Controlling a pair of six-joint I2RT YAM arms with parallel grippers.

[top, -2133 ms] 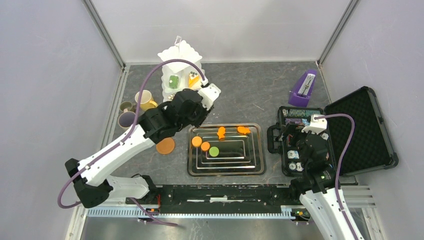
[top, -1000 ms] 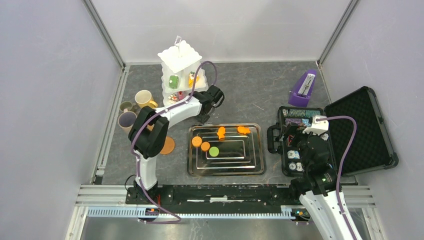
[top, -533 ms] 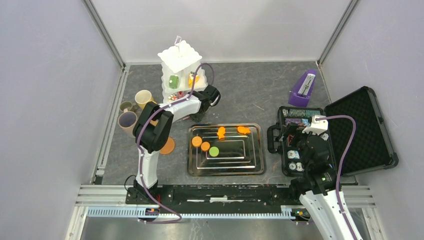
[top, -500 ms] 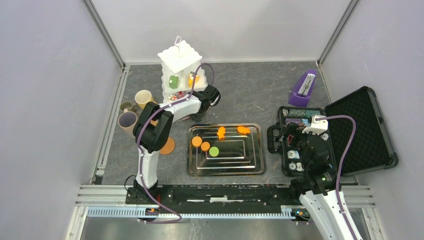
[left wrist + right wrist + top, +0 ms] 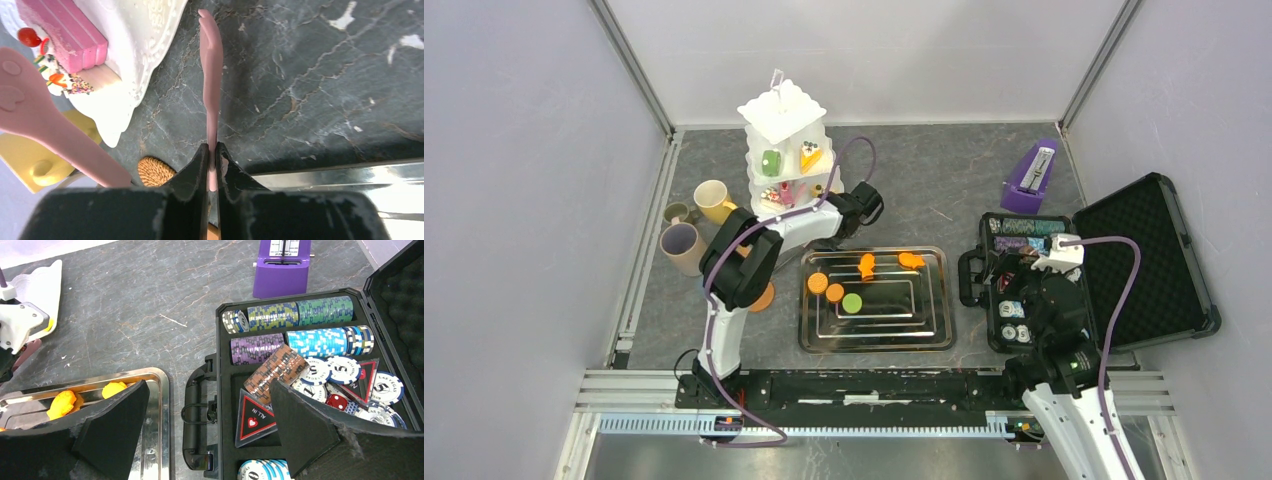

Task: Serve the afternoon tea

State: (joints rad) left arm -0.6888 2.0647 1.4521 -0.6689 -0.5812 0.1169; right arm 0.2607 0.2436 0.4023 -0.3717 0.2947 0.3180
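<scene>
- Left claw point(image 5: 212, 148) is clamped on a thin pink tool point(image 5: 212, 75), seen edge-on.
- A second blade point(image 5: 45, 130), pink with a paw mark, runs left of it. Likely tongs, can't confirm.
- The claw hangs over bare table point(image 5: 944, 190), between the stand point(image 5: 782, 120) base and the tray point(image 5: 934, 330) rear rim.
- Stand is rear left, with cakes point(image 5: 771, 162) on its tiers.
- Biscuits point(image 5: 834, 292), two orange and one green, lie in the tray's left part. A loose biscuit point(image 5: 764, 298) sits on the table, half under the left arm.
- Mugs point(image 5: 712, 198) are left of the stand.
- Right claw point(image 5: 209, 390) is wide apart, holding nothing, above the chip case point(image 5: 300, 365). Not part of this step.
- My read: the step is tool work, moving food from tray to stand.
- To do it well:
  - Keep the clamp tight. The grip looks to be on one blade only, so the tool may pivot.
  - Bring the tip in flat under a biscuit and lift level.
  - Clear the scalloped rim before lowering.
- Risk: the tip is near the bottom tier. A sideways sweep could shove the stand or knock the pink cake point(image 5: 65, 35).
- Hard to see:
  - The tool's near end is hidden behind the fingers, and the top view hides the tool under the wrist.
  - Lower tiers are partly masked by the upper ones.
  - Orange lumps point(image 5: 62, 402) at the tray's rear: can't tell what they are.
</scene>
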